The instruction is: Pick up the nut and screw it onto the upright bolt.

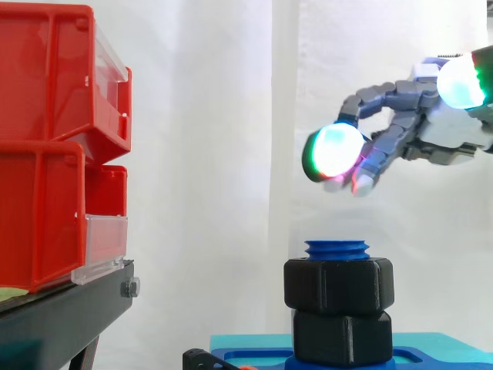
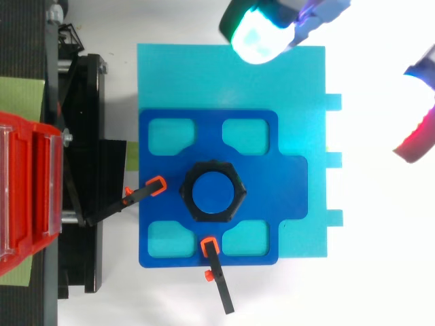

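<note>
Nut on the bolt, hand open above it

We see the black nut (image 1: 339, 284) sitting on the upright blue bolt (image 1: 337, 248) at lower centre of the side view, a few threads showing above it and a second black nut (image 1: 339, 335) directly beneath, touching it. From the top view the bolt stands mid-frame on a dark blue plate (image 2: 258, 163) over a cyan base (image 2: 299, 88), with two orange-tipped clamps (image 2: 143, 192) at the plate's left and lower edges. The hand (image 1: 400, 123) hovers at upper right, well above the nut, fingers loosely bent and spread, clear of everything. We find red bins (image 1: 46, 154) at far left.
</note>
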Motion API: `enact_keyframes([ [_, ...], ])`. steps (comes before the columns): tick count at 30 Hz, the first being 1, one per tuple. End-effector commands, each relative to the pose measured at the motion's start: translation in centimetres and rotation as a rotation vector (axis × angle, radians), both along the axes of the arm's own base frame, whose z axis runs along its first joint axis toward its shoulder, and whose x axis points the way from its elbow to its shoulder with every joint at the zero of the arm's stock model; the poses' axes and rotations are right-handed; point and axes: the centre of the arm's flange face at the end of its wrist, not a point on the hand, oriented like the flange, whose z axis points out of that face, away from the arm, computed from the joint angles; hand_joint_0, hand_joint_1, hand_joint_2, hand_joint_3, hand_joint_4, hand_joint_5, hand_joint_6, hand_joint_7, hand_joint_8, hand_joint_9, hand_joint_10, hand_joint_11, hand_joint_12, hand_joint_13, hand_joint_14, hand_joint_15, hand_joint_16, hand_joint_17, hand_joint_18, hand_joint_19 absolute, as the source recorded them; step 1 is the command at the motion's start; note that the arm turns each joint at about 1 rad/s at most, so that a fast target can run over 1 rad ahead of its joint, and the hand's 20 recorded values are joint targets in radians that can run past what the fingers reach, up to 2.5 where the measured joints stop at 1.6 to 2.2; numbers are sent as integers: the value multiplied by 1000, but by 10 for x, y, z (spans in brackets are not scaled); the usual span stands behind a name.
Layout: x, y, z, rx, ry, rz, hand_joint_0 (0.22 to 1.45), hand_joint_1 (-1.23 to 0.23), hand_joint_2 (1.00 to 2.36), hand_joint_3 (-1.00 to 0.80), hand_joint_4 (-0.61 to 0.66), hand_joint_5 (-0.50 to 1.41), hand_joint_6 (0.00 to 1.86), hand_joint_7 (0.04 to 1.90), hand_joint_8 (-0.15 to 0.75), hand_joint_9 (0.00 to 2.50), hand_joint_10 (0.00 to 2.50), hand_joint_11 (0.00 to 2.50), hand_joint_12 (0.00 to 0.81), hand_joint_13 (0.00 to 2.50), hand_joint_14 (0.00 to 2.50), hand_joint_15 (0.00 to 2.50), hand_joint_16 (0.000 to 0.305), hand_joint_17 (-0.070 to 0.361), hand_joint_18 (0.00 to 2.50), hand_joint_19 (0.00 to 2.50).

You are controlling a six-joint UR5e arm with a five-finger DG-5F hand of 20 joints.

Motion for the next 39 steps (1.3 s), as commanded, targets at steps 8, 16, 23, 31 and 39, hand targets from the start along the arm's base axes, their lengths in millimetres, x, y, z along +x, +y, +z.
enact_keyframes([
  [8,-83,14,-5,119,116,-219,458,-393,1000,-500,211,-178,502,751,253,836,0,0,338,527,0,7,45,102,374,201],
  [16,-125,29,-19,263,190,-280,493,-453,1000,-500,147,-194,502,698,208,590,0,0,315,156,0,0,43,97,0,0],
  [23,-143,31,-24,531,213,-340,493,-443,1000,-500,94,-228,501,620,203,322,0,0,342,0,0,0,46,102,0,0],
  [31,-146,31,-27,772,240,-336,487,-438,1000,-500,72,-240,501,607,189,177,0,0,337,0,0,0,48,109,0,0],
  [39,-154,30,-32,850,299,-354,474,-431,1000,-500,67,-241,501,601,180,170,0,0,326,0,0,0,49,111,0,0],
])
